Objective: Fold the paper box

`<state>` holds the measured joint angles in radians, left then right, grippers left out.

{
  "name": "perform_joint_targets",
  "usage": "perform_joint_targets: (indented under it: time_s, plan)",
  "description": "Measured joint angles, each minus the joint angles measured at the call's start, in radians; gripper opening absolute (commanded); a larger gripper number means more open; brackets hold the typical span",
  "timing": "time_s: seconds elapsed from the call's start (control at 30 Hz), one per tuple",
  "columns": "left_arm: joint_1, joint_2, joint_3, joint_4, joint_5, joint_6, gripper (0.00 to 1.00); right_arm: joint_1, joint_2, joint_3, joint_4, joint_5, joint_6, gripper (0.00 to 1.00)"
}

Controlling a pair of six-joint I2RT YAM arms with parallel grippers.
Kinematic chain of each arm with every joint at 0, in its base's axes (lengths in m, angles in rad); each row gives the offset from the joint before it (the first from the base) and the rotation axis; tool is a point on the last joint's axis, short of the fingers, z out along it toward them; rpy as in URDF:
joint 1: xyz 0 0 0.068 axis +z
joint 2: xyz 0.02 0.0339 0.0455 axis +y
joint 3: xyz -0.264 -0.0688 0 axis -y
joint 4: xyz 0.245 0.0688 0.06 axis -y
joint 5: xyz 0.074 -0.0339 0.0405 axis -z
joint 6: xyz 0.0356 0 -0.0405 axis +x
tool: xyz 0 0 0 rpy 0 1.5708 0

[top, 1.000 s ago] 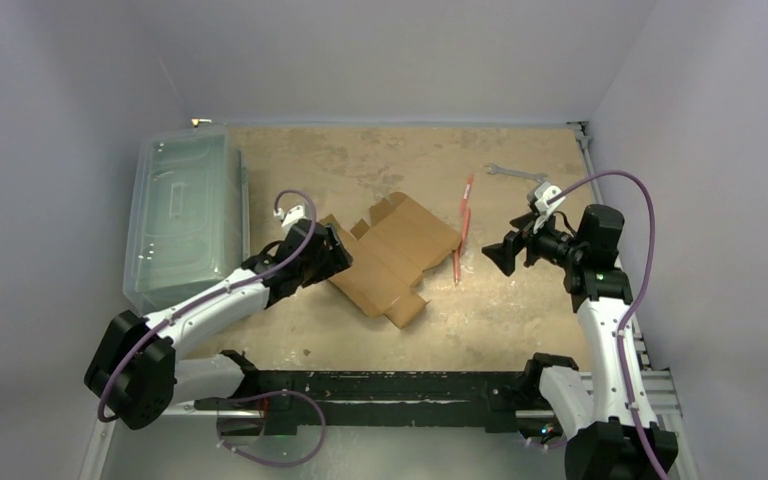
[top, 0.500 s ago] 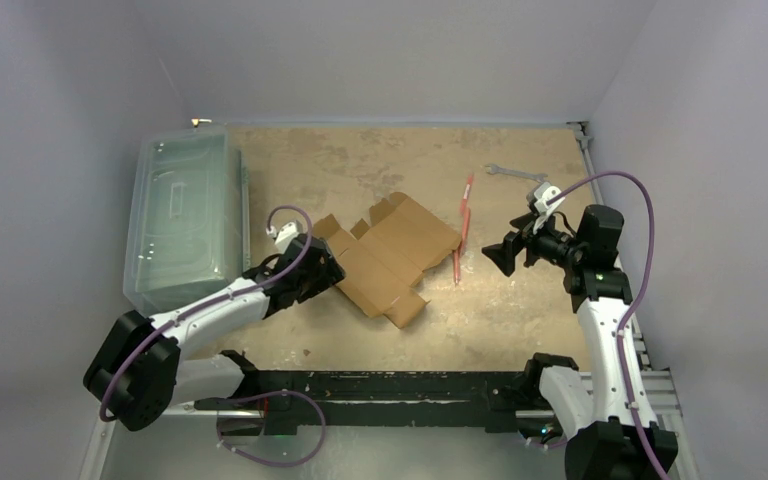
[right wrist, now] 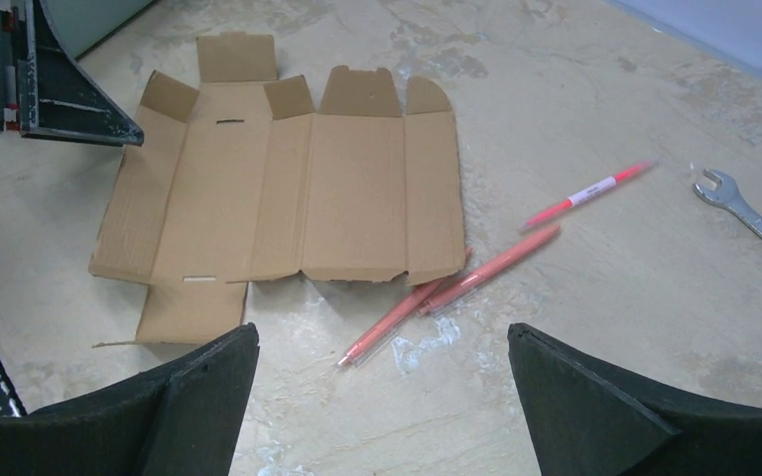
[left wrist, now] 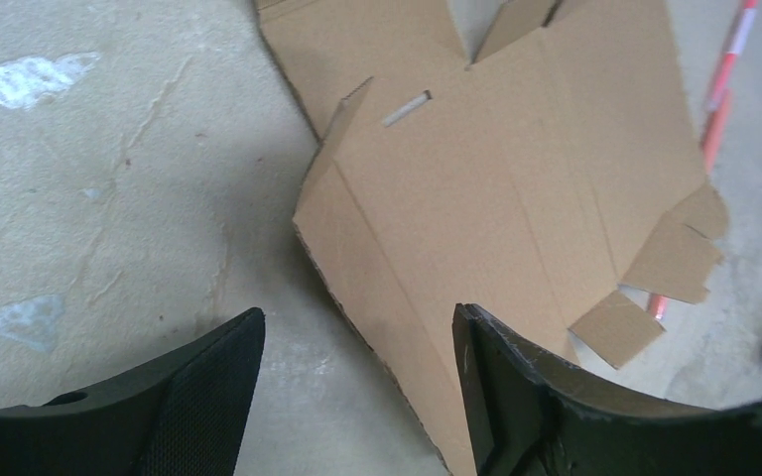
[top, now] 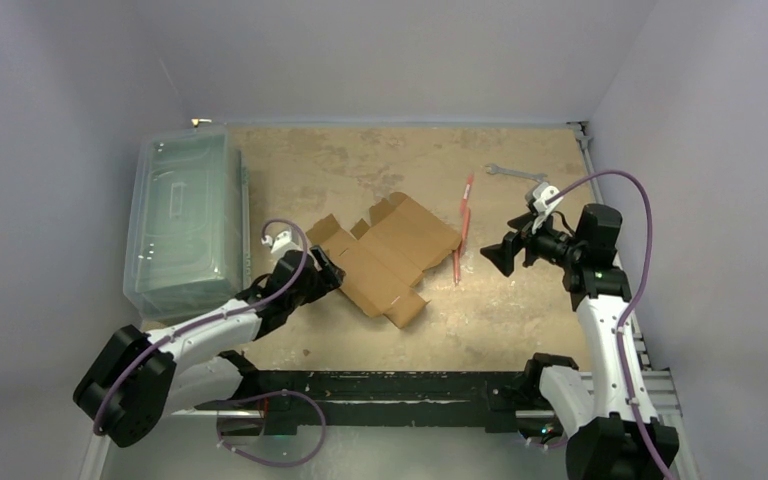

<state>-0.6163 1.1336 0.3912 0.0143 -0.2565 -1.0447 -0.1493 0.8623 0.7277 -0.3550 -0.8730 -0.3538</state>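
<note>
Lowering toward the near-left corner of the paper box (top: 395, 255), a flat die-cut sheet of brown corrugated cardboard, the left gripper (left wrist: 357, 315) has come closer to the table than it was a second ago; the sheet itself has not shifted. Its jaws are spread and hold nothing, with that corner's edge lying just ahead between them. The right gripper (top: 492, 258) hovers to the right of the sheet, jaws fully spread and empty, with thin red pens (top: 460, 240) between it and the cardboard. Only some flaps stand partly raised yet, so folding seems barely begun; next, probably, a finger must slip under a side panel and lift it while the other arm pins the middle. Left of the sheet stands a large clear plastic bin (top: 185, 200), lid on; its contents cannot be made out.
</note>
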Motion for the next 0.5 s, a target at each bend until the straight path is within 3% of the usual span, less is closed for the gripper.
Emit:
perform_joint_targets:
  time_s: [0.17, 0.5]
  plan:
    - [0.0, -0.07, -0.08, 0.137, 0.028, 0.034, 0.7, 0.021, 0.002, 0.0, 0.003, -0.004, -0.002, 0.99]
    - [0.0, -0.065, -0.085, 0.212, 0.063, 0.081, 0.7, 0.038, 0.002, 0.0, 0.003, -0.003, -0.008, 0.99]
